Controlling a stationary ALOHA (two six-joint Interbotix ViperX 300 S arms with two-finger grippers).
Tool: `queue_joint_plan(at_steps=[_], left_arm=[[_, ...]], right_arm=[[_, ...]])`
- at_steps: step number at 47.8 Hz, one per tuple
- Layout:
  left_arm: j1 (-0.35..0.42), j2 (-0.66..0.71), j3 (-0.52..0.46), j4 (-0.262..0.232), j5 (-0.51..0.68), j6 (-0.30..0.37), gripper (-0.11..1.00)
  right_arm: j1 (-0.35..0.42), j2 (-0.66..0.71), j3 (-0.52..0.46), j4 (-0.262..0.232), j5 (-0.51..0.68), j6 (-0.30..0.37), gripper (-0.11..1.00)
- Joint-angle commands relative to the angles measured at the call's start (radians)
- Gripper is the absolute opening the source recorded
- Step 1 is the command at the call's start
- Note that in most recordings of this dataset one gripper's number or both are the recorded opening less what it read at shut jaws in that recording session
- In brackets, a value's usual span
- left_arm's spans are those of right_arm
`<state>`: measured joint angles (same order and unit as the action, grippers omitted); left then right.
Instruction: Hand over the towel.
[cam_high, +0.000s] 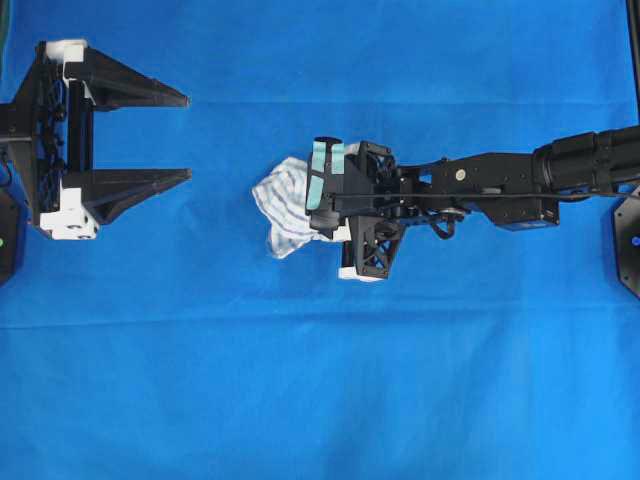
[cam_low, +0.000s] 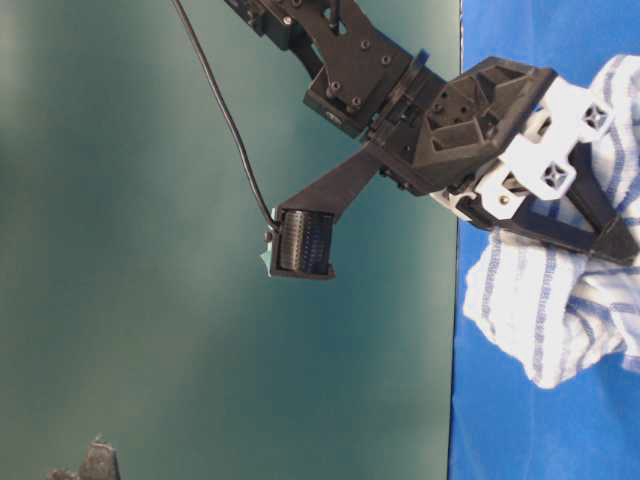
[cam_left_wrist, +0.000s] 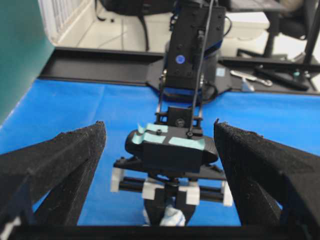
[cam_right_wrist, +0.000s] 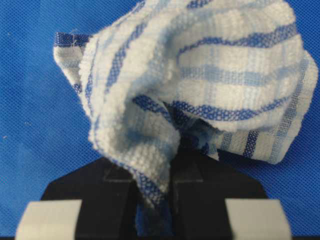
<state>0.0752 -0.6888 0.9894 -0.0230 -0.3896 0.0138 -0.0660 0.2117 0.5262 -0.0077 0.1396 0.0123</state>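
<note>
The towel (cam_high: 283, 205), white with blue stripes, is bunched up at the middle of the blue sheet. My right gripper (cam_high: 318, 215) is shut on it, and a fold runs down between the two black fingers (cam_right_wrist: 220, 190) in the right wrist view, where the towel (cam_right_wrist: 200, 75) fills the frame. From table level the towel (cam_low: 540, 300) lies crumpled on the sheet under the right gripper (cam_low: 615, 245). My left gripper (cam_high: 188, 138) stands wide open at the far left, pointing at the towel, well apart from it, with nothing inside. Between its fingers (cam_left_wrist: 75, 160) the towel (cam_left_wrist: 172, 216) shows under the right wrist.
The large blue sheet (cam_high: 300, 380) covers the whole table. A green wall (cam_low: 150, 250) stands along one side. The right arm's base (cam_left_wrist: 190, 50) is at the far end, with tools (cam_left_wrist: 255, 77) lying on a black ledge behind it.
</note>
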Motion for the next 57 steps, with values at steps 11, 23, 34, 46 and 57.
queue_joint_plan(at_steps=[11,23,34,46,57], left_arm=[[-0.003,0.0,-0.011,0.002,-0.003,-0.003,0.93],[-0.003,0.0,-0.011,0.002,0.002,-0.003,0.93],[-0.003,0.0,-0.011,0.0,0.003,-0.003,0.93],[-0.003,0.0,-0.009,0.002,0.003,-0.003,0.93],[-0.003,0.002,-0.008,0.002,0.003,-0.003,0.93]], right_arm=[[-0.005,-0.055,-0.012,0.009,0.002,0.005,0.61],[-0.006,-0.239,0.029,0.003,0.009,0.002,0.69],[-0.006,-0.482,0.092,-0.021,-0.031,0.0,0.69],[-0.005,-0.701,0.207,-0.038,-0.178,-0.008,0.69],[-0.005,-0.755,0.27,-0.038,-0.239,-0.008,0.69]])
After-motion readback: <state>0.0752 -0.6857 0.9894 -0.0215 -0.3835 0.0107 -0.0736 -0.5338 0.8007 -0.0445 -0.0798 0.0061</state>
